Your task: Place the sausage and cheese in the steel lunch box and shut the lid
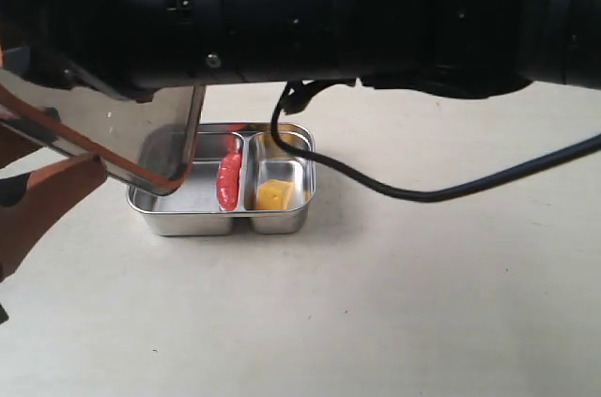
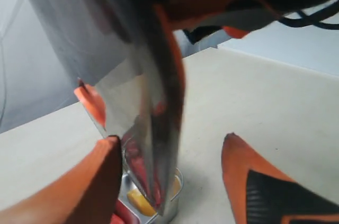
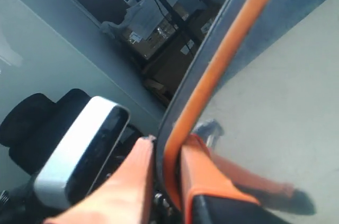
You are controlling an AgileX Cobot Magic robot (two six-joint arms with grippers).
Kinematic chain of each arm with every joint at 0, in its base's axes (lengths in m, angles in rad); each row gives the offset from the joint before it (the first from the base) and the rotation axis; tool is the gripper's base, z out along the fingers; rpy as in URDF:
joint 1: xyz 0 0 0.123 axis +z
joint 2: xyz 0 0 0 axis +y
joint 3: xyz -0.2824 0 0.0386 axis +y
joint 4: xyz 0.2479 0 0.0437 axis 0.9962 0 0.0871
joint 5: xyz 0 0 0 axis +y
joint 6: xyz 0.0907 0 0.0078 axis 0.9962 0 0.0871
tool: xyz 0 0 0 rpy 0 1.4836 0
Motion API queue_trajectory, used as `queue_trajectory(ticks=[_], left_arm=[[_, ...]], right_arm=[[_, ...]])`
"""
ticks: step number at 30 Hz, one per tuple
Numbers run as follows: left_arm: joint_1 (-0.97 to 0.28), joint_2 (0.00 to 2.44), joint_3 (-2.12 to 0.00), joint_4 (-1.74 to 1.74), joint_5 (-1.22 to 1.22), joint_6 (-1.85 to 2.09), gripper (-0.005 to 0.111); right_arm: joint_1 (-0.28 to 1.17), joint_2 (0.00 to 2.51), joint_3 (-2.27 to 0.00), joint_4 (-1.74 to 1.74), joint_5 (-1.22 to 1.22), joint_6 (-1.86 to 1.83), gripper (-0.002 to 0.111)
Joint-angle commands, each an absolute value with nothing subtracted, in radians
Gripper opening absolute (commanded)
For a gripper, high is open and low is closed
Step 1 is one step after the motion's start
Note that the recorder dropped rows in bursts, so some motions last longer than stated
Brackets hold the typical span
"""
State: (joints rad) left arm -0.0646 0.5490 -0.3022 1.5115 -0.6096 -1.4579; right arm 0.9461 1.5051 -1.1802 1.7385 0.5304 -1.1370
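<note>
The steel lunch box (image 1: 225,226) sits on the table. The red sausage (image 1: 229,179) lies in its larger compartment beside the divider, and the yellow cheese (image 1: 274,194) lies in the smaller one. The clear lid (image 1: 122,129) hangs tilted above the box's left end, low corner inside the larger compartment. My right gripper (image 3: 169,144) is shut on the lid's orange-sealed rim (image 3: 222,60). My left gripper (image 2: 171,138) is open, with the lid (image 2: 137,91) standing edge-on between its fingers (image 2: 100,181), close to one of them. Below it show the cheese (image 2: 139,203) and the box (image 2: 172,211).
A big black arm body (image 1: 329,12) fills the top of the exterior view and hides the right gripper there. A black cable (image 1: 423,192) trails from it across the table to the right of the box. Bare tabletop (image 1: 376,303) lies in front.
</note>
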Motion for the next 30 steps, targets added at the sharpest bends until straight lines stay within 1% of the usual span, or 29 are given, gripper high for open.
queue_trajectory(ticks=[1, 3, 8, 15, 17, 19, 21, 22, 25, 28, 30], left_arm=[[-0.074, 0.576, -0.308, 1.380, -0.504, -1.455, 0.046], [-0.074, 0.582, -0.308, 1.339, -0.480, -1.450, 0.036], [-0.074, 0.584, -0.308, 1.326, -0.464, -1.353, 0.001], [-0.074, 0.584, -0.308, 1.320, -0.319, -1.269, 0.000], [-0.074, 0.584, -0.311, 1.322, -0.218, -1.195, 0.000], [-0.074, 0.584, -0.323, 1.329, -0.142, -1.139, 0.000], [-0.074, 0.584, -0.337, 1.354, -0.087, -1.065, 0.000], [-0.074, 0.584, -0.340, 1.385, -0.074, -1.037, 0.000], [-0.074, 0.590, -0.355, 1.485, -0.032, -1.005, 0.000], [-0.074, 0.601, -0.357, 1.541, -0.059, -1.005, 0.000], [-0.074, 0.610, -0.357, 1.607, -0.073, -1.005, 0.000]], right_arm=[[1.005, 1.516, -1.198, 1.744, 0.532, -1.151, -0.001], [1.021, 1.520, -1.198, 1.744, 0.558, -1.149, -0.001], [1.028, 1.521, -1.198, 1.744, 0.633, -1.149, -0.001], [1.024, 1.521, -1.198, 1.691, 0.586, -1.129, -0.001], [1.022, 1.521, -1.198, 1.536, 0.512, -0.946, -0.001], [0.992, 1.521, -1.198, 1.300, 0.485, -0.686, -0.001], [0.955, 1.522, -1.198, 1.152, 0.481, -0.470, -0.001], [0.944, 1.522, -1.198, 1.124, 0.481, -0.427, 0.002], [0.926, 1.530, -1.198, 1.126, 0.445, -0.414, 0.016], [0.926, 1.544, -1.198, 1.172, 0.392, -0.414, 0.013], [0.926, 1.556, -1.198, 1.233, 0.361, -0.412, 0.008]])
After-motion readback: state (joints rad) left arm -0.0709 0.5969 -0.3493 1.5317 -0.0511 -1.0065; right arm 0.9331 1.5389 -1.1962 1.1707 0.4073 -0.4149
